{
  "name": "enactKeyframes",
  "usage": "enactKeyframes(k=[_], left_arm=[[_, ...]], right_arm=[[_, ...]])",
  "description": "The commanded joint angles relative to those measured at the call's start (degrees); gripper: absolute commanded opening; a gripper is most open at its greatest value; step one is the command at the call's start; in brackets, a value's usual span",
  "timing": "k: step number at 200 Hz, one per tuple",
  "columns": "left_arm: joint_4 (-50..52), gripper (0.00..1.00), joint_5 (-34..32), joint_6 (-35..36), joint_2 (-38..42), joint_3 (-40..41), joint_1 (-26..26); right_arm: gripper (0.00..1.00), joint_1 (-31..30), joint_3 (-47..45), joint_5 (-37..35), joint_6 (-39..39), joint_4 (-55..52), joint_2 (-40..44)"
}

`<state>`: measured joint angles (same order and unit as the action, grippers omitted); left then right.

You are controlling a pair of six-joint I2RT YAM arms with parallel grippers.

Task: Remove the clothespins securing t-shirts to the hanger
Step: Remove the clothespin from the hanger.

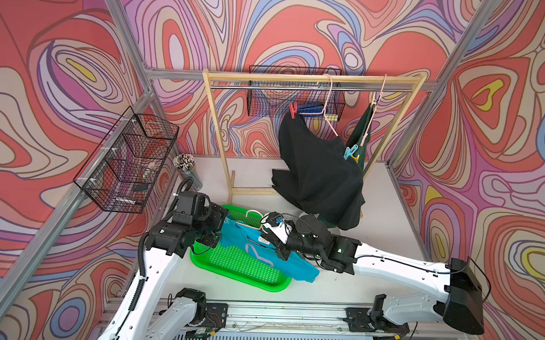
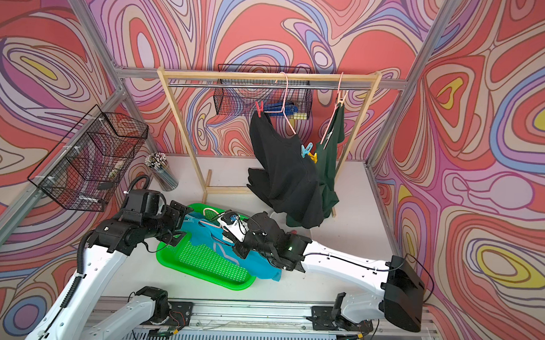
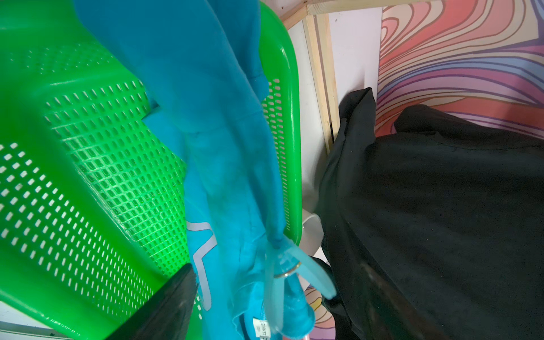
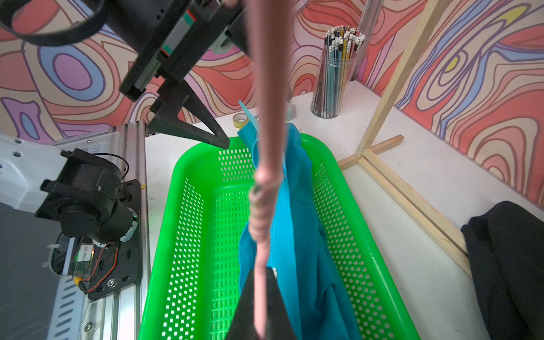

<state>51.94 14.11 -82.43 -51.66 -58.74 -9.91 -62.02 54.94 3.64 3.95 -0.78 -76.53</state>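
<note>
Seen from the robot's side of the desk, the wooden rack stands at 12 o'clock and the green basket lies at 7 o'clock. The right hand is clamped on the pink hanger, holding the turquoise t-shirt over the basket. The left hand comes in from 9 o'clock with its fingers apart and nothing gripped. A light blue clothespin pinning that shirt sits between them. On the rack, the black t-shirt carries a red clothespin at its 11 o'clock corner. Another light blue clothespin and a yellow clothespin sit at 3 o'clock, beside the dark green t-shirt. The likely hazards are as follows. The peg is pale and nearly the shirt's colour, so the fingers may pinch cloth instead of its handles. Squeezing the biting end would leave it clamped. The thin hanger could also twist in the right hand under a sideways pull.
</note>
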Motion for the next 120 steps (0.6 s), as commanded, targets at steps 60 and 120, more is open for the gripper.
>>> enactKeyframes(k=[60,120], left_arm=[[-1.5,0.70,2.5,-4.2,0.9,3.6,2.7],[-3.5,0.54,3.7,-4.8,0.1,3.6,2.9]], right_arm=[[0.00,-2.0,-2.7,-4.5,1.8,4.6,3.1],[0.00,-3.1,-2.5,-6.5,2.6,3.6,2.7]])
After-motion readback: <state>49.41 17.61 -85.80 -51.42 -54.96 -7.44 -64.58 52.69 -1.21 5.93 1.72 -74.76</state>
